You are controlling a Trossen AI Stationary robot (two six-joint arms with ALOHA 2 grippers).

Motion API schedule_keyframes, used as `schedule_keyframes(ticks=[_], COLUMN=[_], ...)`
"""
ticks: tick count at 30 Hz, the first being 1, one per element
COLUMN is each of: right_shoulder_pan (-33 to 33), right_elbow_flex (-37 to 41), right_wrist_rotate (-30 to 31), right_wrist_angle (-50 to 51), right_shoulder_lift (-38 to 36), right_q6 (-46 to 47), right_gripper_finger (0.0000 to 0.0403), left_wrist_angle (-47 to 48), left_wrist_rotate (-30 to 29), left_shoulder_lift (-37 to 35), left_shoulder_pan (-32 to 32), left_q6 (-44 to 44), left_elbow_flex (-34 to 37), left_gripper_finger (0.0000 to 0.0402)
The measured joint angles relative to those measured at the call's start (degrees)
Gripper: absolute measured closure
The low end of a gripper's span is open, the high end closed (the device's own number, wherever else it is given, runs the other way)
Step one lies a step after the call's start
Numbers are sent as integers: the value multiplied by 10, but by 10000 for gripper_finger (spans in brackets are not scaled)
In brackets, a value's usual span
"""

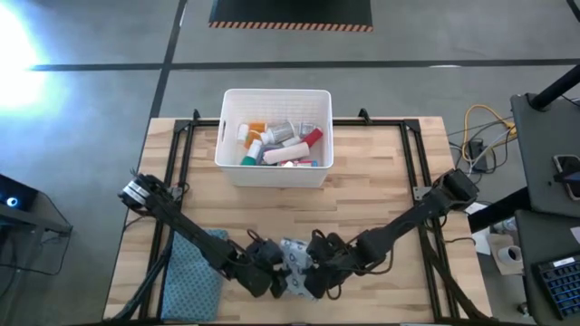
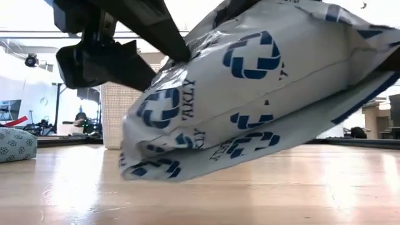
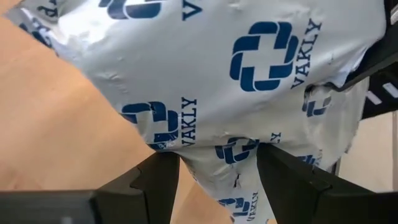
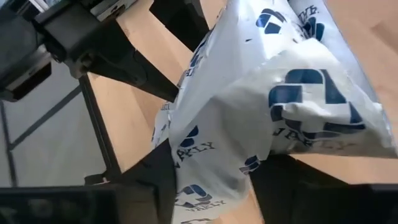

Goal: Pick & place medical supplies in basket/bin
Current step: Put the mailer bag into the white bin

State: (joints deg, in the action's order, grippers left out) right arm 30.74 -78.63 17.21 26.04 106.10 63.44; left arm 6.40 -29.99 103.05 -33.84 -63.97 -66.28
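Most of the medical supplies (image 1: 276, 145) already lie inside the white bin (image 1: 227, 163), which stands far from both sets of fingers, at the far side of the worktop (image 1: 381, 199). One item is left: the blue-white pouch (image 1: 292, 263). It hangs between the two grippers, its lower edge clear of the wood. The left gripper (image 3: 217, 180) has its fingers closed on one end of the pouch. The right gripper (image 4: 211, 180) clamps the other end. The pouch must yet be carried to the bin. A folded cloth (image 1: 195, 272) lies beside the left arm.
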Motion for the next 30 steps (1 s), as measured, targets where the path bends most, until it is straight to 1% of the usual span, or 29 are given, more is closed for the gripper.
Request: schedule_keyframes(ticks=[1, 6, 10, 12, 15, 17, 19, 22, 23, 25, 27, 30], right_shoulder_pan=[0, 0, 1, 1, 2, 2, -2, -17, -23, -40, -66, -124], right_elbow_flex=[-4, -40, -92, -120, -167, -200, -229, -283, -301, -340, -367, -395], right_wrist_rotate=[5, 18, 32, 50, 93, 137, 213, 298, 312, 327, 334, 350], right_wrist_angle=[8, 55, 114, 145, 195, 232, 287, 363, 403, 453, 496, 481], right_shoulder_lift=[0, 0, -7, -18, -39, -51, -62, -75, -80, -88, -93, -100], right_q6=[-6, -29, -57, -69, -78, -83, -82, -66, -58, -42, -50, -110], right_gripper_finger=[261, 262, 262, 262, 262, 263, 263, 263, 263, 263, 264, 264], left_wrist_angle=[1, 13, 31, 34, 30, 25, 0, 1, 1, 9, 10, 6], left_wrist_rotate=[-2, -6, -13, -24, -67, -113, -144, -210, -227, -267, -285, -287], left_shoulder_lift=[-3, -29, -65, -92, -139, -172, -205, -252, -263, -277, -286, -291], left_shoulder_pan=[0, 0, -12, -22, -41, -58, -83, -117, -123, -134, -141, -142], left_q6=[-1, -2, -2, -1, 2, 17, 39, 87, 104, 134, 152, 156], left_elbow_flex=[0, 0, -5, -10, -14, -16, -20, -18, -20, -20, -23, -27], left_gripper_finger=[208, 208, 208, 208, 208, 208, 208, 208, 208, 208, 208, 208])
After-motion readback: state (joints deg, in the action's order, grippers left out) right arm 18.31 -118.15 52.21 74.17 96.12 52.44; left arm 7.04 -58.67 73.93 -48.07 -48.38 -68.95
